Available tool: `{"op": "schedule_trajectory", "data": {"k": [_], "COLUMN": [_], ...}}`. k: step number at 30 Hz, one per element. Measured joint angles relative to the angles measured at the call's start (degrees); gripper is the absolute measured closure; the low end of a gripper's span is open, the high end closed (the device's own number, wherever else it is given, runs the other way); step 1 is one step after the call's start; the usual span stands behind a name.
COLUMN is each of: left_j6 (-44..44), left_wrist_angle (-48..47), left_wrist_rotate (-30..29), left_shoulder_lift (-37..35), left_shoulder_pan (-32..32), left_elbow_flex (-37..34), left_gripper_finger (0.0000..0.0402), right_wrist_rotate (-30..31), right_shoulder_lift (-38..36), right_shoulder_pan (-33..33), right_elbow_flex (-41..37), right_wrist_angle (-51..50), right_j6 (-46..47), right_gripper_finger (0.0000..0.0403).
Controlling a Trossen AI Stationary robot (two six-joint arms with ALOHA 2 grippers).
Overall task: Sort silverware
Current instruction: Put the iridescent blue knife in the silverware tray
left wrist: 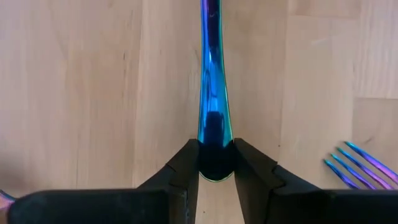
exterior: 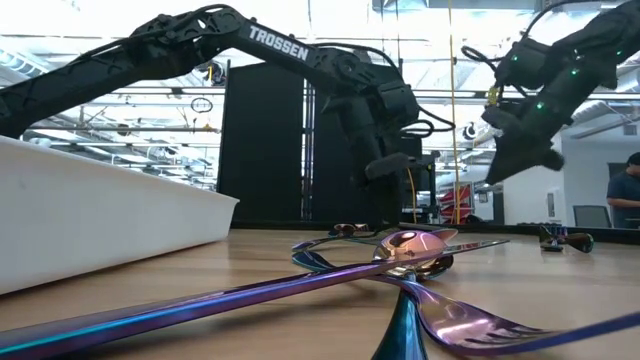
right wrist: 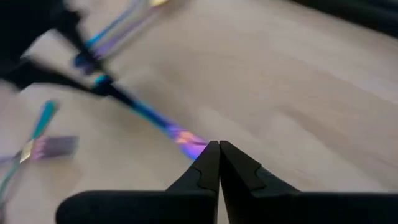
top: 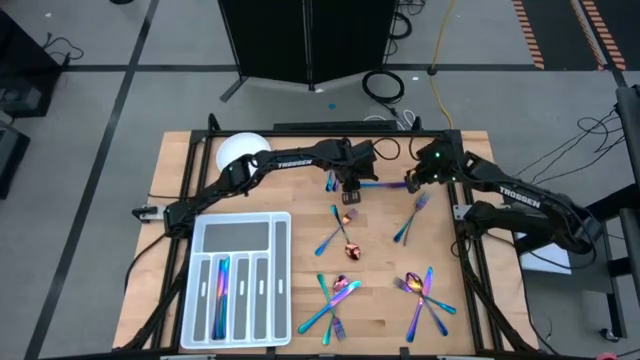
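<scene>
A slim blue-purple utensil (left wrist: 211, 87) hangs above the table's (top: 250, 185) far middle, its rounded end pinched between the left gripper's (top: 350, 187) fingers. The right gripper (top: 410, 183), fingers together and empty, sits at its other tip. Bare wood lies beneath. Loose silverware (top: 340, 255) scatters nearer; the tray (top: 282, 250) sits left.

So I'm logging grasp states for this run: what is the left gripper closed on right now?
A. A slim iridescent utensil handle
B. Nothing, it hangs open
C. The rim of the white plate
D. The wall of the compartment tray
A: in the left wrist view the left gripper has its fingers clamped on either side of the blue iridescent utensil handle, above the wooden table.
</scene>
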Motion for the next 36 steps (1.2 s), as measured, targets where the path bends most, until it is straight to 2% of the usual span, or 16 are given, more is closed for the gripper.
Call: {"op": "schedule_trajectory", "data": {"k": [2,7,14,19,22,26,36], "left_j6": [0.0,0.0,0.7,1.7,2.9,3.4,3.6], "left_wrist_angle": [0.0,-0.3,-0.6,-0.9,-0.8,-0.8,-0.7], "left_wrist_rotate": [0.1,0.1,0.3,0.5,0.7,0.7,0.9], "left_shoulder_lift": [0.0,0.0,0.0,-0.2,-0.4,-0.4,-0.4], "left_shoulder_pan": [0.0,0.0,-0.1,-0.7,-1.1,-1.8,-2.3], "left_elbow_flex": [0.0,0.0,0.0,0.0,0.0,0.0,0.6], "left_gripper_finger": [0.0322,0.0322,0.0322,0.0322,0.0322,0.0322,0.0322], "right_wrist_rotate": [-1.6,-1.4,-1.3,-1.0,-1.1,-1.7,-2.9], "right_shoulder_lift": [0.4,2.3,8.5,14.6,17.2,20.0,29.0], "right_shoulder_pan": [1.1,4.1,7.6,10.6,12.0,12.9,13.3], "right_elbow_flex": [-1.3,-5.1,-5.9,-5.9,-5.9,-5.8,-5.7], "right_wrist_angle": [2.6,9.9,16.6,22.7,25.7,28.6,29.8], "right_j6": [-4.7,-20.0,-20.9,-27.2,-29.3,-29.4,-29.3], "right_gripper_finger": [0.0402,0.0381,0.0299,0.0228,0.02,0.0186,0.0192]}}
